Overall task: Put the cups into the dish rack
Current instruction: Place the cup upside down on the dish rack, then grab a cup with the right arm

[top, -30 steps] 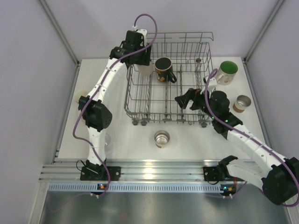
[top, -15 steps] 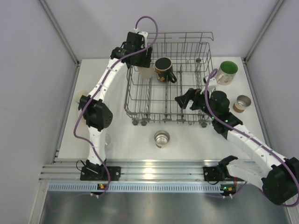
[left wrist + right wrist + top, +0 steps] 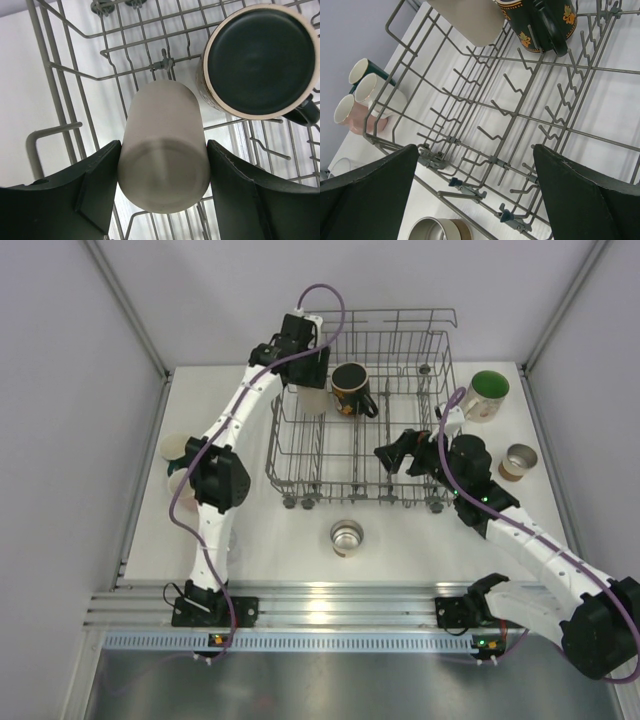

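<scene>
The dish rack [image 3: 275,455] stands at the back middle of the table. My left gripper [image 3: 308,380] reaches down into its far left corner, shut on an upside-down cream cup [image 3: 312,397]. In the left wrist view both fingers of the left gripper [image 3: 163,150] press the cream cup [image 3: 162,160] over the rack wires [image 3: 55,100]. A black mug [image 3: 350,388] lies in the rack beside it. My right gripper [image 3: 392,455] hangs open over the rack's front right, with only rack wires [image 3: 451,139] showing between the fingers of the right gripper [image 3: 475,157].
A steel cup [image 3: 347,536] stands in front of the rack. A green-inside cup [image 3: 487,395] and a brown-banded cup [image 3: 518,461] stand at the right. Pink [image 3: 350,115], white [image 3: 375,90] and dark green [image 3: 362,70] cups cluster left of the rack.
The left arm has moved down slightly, lowering the cream cup a little further into the rack corner; its elbow now uncovers cups at the left. The right arm has not moved.
</scene>
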You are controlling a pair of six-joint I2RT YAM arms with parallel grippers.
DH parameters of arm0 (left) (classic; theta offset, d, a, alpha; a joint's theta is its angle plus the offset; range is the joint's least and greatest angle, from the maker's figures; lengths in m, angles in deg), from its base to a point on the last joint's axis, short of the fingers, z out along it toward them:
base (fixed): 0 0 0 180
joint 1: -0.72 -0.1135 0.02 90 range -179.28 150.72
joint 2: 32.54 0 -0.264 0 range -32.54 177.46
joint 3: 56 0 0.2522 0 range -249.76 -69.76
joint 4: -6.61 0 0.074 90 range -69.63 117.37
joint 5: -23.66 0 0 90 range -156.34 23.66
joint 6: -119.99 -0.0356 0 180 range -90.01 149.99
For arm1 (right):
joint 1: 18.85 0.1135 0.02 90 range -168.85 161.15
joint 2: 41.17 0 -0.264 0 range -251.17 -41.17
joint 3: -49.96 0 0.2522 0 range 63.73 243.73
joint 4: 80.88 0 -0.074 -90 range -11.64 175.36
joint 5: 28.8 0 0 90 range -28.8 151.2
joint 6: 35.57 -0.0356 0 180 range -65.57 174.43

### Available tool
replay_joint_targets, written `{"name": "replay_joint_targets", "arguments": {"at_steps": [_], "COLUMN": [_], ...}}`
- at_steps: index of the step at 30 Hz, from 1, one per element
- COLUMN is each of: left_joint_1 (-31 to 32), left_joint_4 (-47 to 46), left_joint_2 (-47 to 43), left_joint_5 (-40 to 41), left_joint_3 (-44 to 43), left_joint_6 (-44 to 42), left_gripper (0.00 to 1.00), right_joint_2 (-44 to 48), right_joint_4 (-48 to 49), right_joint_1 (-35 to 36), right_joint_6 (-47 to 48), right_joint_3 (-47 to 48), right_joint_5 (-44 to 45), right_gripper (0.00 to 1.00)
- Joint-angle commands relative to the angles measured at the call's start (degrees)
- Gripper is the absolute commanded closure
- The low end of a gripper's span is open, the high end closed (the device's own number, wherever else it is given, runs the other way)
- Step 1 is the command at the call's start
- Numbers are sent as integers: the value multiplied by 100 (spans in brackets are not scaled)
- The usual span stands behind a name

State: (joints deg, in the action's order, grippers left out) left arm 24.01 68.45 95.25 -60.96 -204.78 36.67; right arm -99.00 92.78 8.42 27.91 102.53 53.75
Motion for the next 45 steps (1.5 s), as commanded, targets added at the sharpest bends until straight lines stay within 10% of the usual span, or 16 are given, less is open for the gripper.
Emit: {"name": "replay_joint_targets", "arguments": {"at_steps": [1, 8, 17, 33, 45], "left_joint_1": [-35, -35, -17, -17, 922], "left_joint_4": [-395, -632, -677, -685, -791], "left_joint_2": [97, 238, 80, -1184, -3716], "left_joint_5": [138, -90, -266, 339, 1017], "left_joint_3": [-253, -253, -218, 370, 3894], "left_joint_6": [-114, -149, -158, 114, 967], "left_gripper": [93, 45, 7, 5, 7], "right_joint_2": [69, 43, 43, -10, -563], "right_joint_4": [119, 146, 128, 49, -618], "right_joint_1": [112, 112, 103, 112, 103], "right_joint_6": [104, 104, 130, 191, -247], "right_joint_3": [303, 294, 303, 338, 970], "right_joint_5": [-12, -21, -47, 59, 1007], "right_gripper": [1, 0, 1, 0, 1]}}
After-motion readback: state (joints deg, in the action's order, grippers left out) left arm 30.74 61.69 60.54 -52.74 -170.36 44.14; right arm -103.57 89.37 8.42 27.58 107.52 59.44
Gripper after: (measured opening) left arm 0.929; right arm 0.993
